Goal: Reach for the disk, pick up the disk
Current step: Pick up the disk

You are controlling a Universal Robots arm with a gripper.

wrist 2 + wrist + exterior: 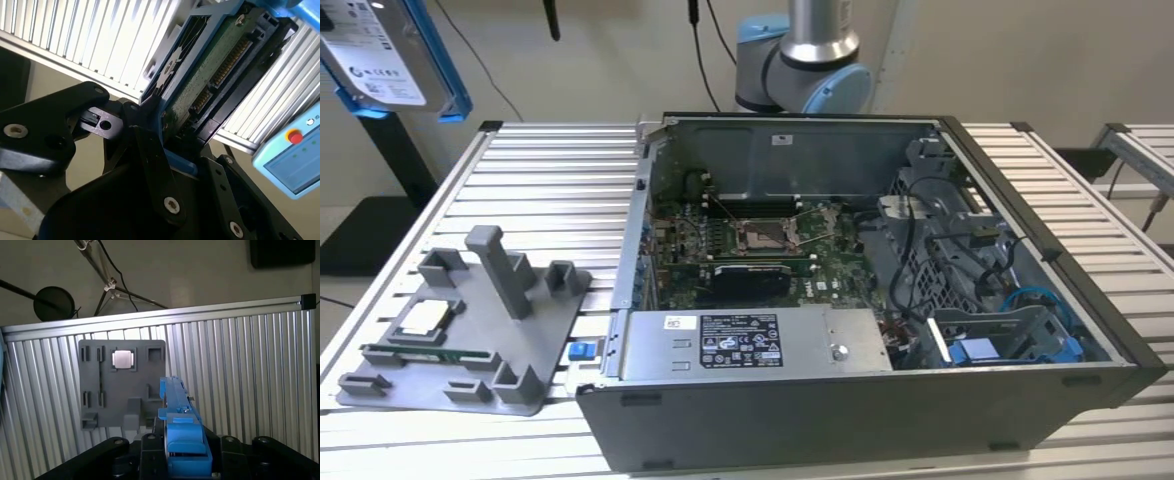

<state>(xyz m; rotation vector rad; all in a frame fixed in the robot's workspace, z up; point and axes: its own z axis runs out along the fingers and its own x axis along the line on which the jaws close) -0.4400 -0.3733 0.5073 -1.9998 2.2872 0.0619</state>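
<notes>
1. Both wrist views show the disk (210, 65) clamped in the gripper (175, 145). The black fingers (150, 150) appear to press on its 2 broad faces at 1 end, so it stands edge-on out from the gripper.
2. In the exterior view the disk (394, 55) hangs high at the exterior view's left, well above the worktop (547, 190) and well apart from the open case (854, 430). Judgement: the pick is made, as the disk rests on nothing.
3. Judgement on the hold: gripping near 1 end keeps the fingers off the connector (232, 60) and most of the green board (197, 92), both bare on the side facing the second wrist camera.
4. A blue bracket (182, 440) frames the disk. In the first wrist view its edge points toward the grey fixture (125, 395) lying flat on the worktop.
5. Fixture contents:
   - 1 square chip (122, 359) sits in a pocket.
   - 1 memory stick (427, 352) lies along a slot.
   - The posts and slots look shaped to hold parts upright.
6. Labels: a white label (380, 75) is on the disk face, and a black-and-white label (738, 340) is on the grey box (854, 345) inside the case. No print is read off either.
7. A pendant (295, 160) with a red button sits beyond the worktop edge.
</notes>
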